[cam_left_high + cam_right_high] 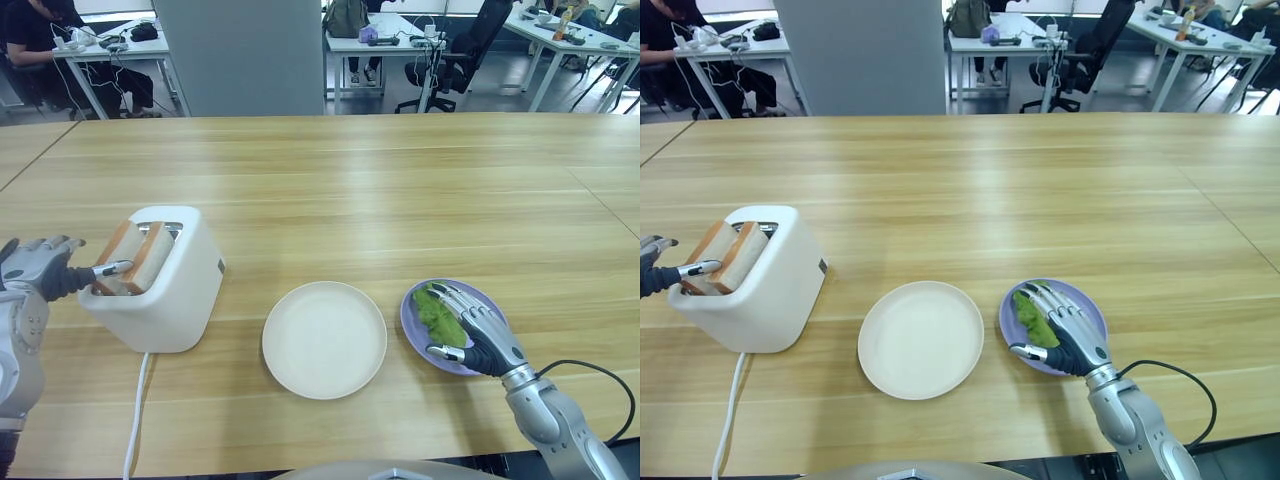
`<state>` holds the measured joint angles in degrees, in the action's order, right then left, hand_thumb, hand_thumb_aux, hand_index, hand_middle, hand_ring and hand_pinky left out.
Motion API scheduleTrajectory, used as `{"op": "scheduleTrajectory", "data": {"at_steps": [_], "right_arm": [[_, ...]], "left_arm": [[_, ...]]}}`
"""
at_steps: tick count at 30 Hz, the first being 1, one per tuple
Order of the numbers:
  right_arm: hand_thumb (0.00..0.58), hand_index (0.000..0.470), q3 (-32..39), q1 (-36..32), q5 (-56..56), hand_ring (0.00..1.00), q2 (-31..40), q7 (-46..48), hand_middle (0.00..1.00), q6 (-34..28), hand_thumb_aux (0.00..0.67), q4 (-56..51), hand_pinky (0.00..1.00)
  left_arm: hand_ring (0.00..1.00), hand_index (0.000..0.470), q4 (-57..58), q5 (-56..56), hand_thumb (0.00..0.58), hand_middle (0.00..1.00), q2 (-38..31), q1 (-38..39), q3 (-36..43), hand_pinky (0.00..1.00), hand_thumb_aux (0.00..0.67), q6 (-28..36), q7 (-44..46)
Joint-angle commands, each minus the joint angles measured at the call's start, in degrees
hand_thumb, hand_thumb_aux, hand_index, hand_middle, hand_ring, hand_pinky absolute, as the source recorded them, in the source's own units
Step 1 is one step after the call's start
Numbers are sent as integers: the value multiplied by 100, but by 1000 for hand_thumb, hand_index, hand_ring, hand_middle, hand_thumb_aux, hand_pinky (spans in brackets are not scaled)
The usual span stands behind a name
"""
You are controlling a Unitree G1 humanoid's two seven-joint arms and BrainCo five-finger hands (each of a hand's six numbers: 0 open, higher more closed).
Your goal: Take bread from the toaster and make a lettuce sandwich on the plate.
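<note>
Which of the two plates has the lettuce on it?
The small purple plate, under the right hand: the green lettuce lies on it. The larger cream plate stands between it and the toaster.

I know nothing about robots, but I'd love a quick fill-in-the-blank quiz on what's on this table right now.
1. The left hand touches the ____ slices sticking out of the toaster.
2. The lettuce lies partly under the right hand, on a small dish whose colour is ____.
3. The round white plate in the middle holds ____.
Missing words: bread; purple; nothing.
</note>
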<state>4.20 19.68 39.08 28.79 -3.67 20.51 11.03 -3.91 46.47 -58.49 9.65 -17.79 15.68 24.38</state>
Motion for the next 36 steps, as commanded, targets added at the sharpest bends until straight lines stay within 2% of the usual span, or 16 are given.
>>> {"op": "scheduleTrajectory", "data": {"at_steps": [1, 10, 21, 36], "right_arm": [[0, 0, -77, -35, -75, 0, 96, 49, 0, 12, 0, -119, 0], [0, 0, -47, -42, -102, 0, 144, 64, 0, 20, 0, -136, 0], [0, 0, -35, -29, -121, 0, 188, 99, 0, 29, 0, -116, 0], [0, 0, -62, -49, -151, 0, 301, 145, 0, 62, 0, -160, 0]], "left_arm": [[0, 0, 277, 137, 0, 0, -88, 47, 392, 0, 0, 54, 134], [0, 0, 406, -17, 0, 0, -40, -114, 506, 0, 0, 56, -149], [0, 0, 587, 118, 0, 0, -78, -750, 537, 0, 0, 4, -1271], [0, 0, 1017, 342, 0, 0, -116, -648, 1189, 0, 0, 54, -1263]]}}
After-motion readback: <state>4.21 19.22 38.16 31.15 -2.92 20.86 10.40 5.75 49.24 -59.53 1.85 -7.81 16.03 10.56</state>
